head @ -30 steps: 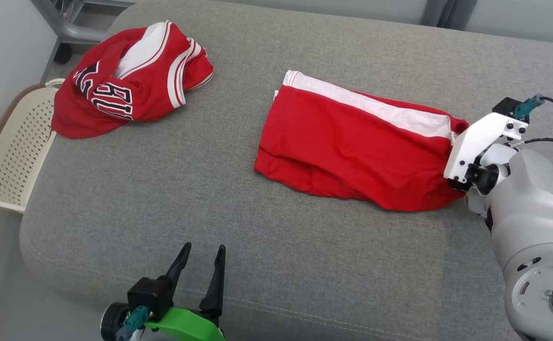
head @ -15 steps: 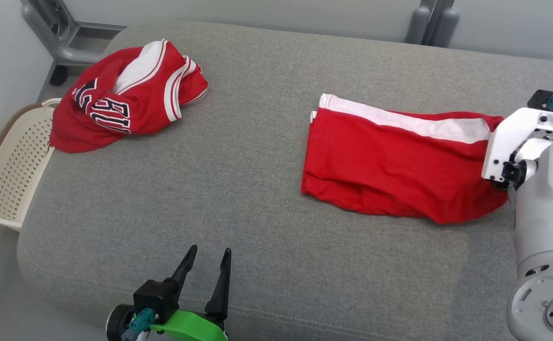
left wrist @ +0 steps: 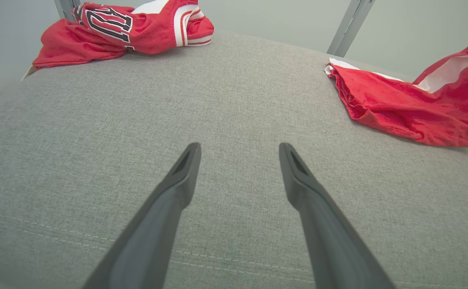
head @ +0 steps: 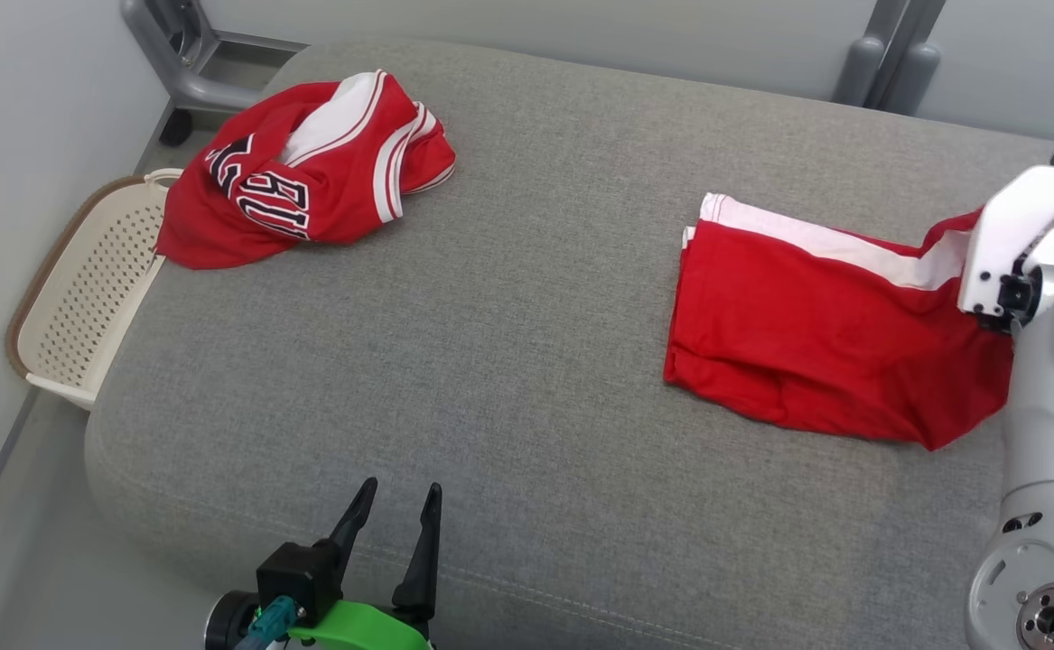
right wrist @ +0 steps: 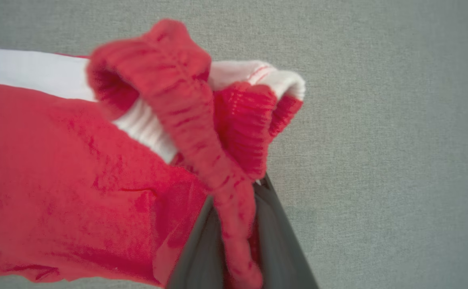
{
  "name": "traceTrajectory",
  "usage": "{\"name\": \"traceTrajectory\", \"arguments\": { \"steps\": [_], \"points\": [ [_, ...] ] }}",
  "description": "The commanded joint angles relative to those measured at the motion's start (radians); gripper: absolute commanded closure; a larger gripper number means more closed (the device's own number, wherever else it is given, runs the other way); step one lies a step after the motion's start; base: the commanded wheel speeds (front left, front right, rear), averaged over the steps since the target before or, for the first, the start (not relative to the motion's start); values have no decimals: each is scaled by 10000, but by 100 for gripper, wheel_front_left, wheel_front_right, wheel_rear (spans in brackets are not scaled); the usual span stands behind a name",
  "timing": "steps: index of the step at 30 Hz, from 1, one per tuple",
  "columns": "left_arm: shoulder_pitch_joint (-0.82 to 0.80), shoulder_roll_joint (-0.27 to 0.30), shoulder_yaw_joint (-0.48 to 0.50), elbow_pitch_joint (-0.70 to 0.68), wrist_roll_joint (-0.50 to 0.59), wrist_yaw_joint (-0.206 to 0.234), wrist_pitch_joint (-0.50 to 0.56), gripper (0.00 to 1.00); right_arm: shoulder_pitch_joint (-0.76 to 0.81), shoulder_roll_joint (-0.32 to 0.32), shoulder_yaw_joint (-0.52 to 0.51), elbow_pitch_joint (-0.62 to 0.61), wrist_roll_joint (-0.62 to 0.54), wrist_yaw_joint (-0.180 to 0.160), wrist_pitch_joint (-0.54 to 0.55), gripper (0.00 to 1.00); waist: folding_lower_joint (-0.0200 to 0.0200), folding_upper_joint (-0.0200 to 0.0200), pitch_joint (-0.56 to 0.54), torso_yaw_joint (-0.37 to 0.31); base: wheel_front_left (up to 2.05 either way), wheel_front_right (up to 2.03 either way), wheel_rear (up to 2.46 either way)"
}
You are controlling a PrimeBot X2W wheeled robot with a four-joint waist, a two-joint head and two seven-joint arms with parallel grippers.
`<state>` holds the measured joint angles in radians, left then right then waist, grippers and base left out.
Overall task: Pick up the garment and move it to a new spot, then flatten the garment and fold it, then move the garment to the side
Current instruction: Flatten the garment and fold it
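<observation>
Looks like the shorts (head: 806, 343) are already folded in 2, sitting at the right end of the cushion (head: 490, 316) with the right gripper (right wrist: 242, 208) pinched on their waistband and the left gripper (head: 400, 487) spread wide over its front edge, so I'd say the fold of the waistband end and then the move aside are left.

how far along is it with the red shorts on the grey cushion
Folding looks unfinished: the red shorts with the white side stripe lie doubled over on the grey fabric cushion. In hand: the right gripper is shut on their bunched waistband, that end lifted off the cushion; the left gripper is open, away from the cloth. Left: likely folding the waistband end over to the left and letting go, then moving the shorts to the side.
</observation>
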<state>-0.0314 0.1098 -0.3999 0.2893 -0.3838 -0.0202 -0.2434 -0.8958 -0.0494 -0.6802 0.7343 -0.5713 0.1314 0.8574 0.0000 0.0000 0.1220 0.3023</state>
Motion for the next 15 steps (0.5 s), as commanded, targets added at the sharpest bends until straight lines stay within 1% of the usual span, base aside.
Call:
{"name": "traceTrajectory", "arguments": {
  "steps": [1, 6, 10, 12, 15],
  "points": [
    [57, 48, -14, -26, -77, 18, -39, 0, -192, -22, 156, 146, 309, -14, 89, 100, 0, 0, 39, 120, 0, 0, 0],
    [-23, -12, -87, 46, -118, -4, -60, 0, -569, -26, 1009, 839, 1679, -14, 147, 100, 0, 0, 59, 356, 0, 0, 0],
    [-26, 2, -119, 79, -135, -6, -70, 0, -773, -40, 1450, 1407, 2666, -14, -130, 100, 0, 0, 35, 540, 0, 0, 0],
    [3, 12, -163, 115, -128, -18, -60, 0, -812, -28, 1559, 1661, 3017, -14, -354, 100, 0, 0, -10, 661, 0, 0, 0],
    [61, 13, -242, 149, -134, -33, -44, 0, -932, -31, 1572, 1998, 3239, -14, -712, 100, 0, 0, -38, 835, 0, 0, 0]
  ]
}}
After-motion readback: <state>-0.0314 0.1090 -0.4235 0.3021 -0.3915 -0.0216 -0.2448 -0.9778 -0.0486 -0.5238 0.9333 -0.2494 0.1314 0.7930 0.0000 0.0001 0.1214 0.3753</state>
